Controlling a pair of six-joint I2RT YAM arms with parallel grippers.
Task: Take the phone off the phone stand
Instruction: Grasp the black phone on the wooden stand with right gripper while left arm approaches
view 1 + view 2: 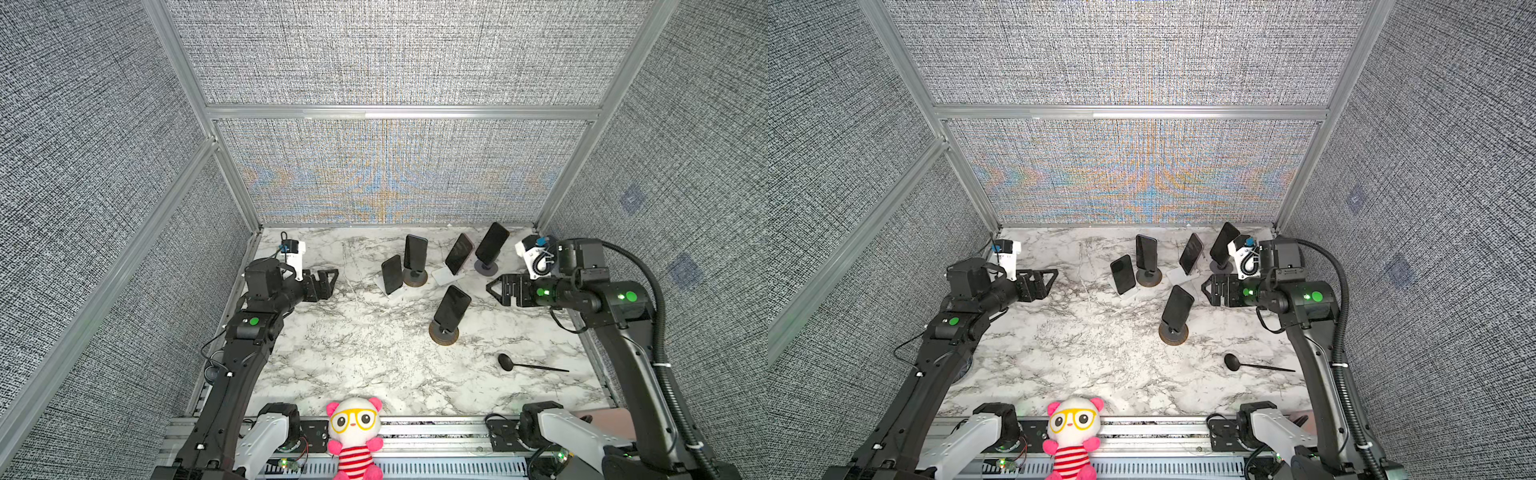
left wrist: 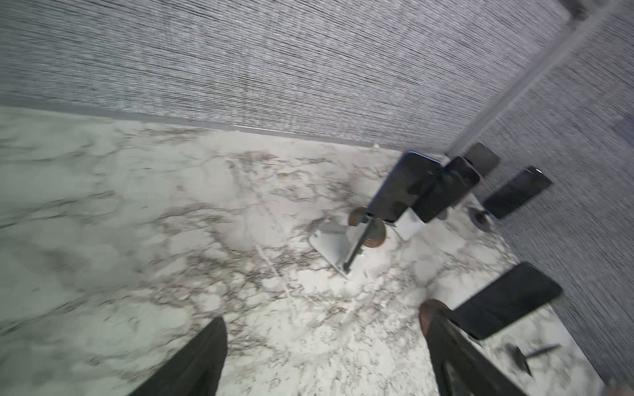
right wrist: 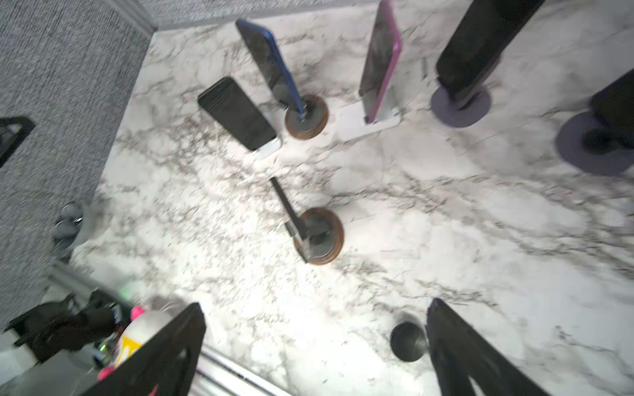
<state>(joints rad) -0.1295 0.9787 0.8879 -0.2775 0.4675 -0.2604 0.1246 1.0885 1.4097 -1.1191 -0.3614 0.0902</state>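
Flanking the marble tabletop (image 1: pixel 332 365), the left arm (image 1: pixel 232 374) and right arm (image 1: pixel 631 365) held their jaws apart, gripping nothing. Several phones (image 1: pixel 415 251) leaned on stands (image 1: pixel 486 268) toward the far side. The nearest phone (image 1: pixel 452 305) sat in its round phone stand (image 1: pixel 440 334), untouched.

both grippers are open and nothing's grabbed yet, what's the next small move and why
Probably ease the right gripper down toward the front phone, leaning on its round brown stand. The jaws stand open and empty, the right wrist view has that phone centred ahead of them, and it stands apart from the five other phones behind it, leaving room to close.
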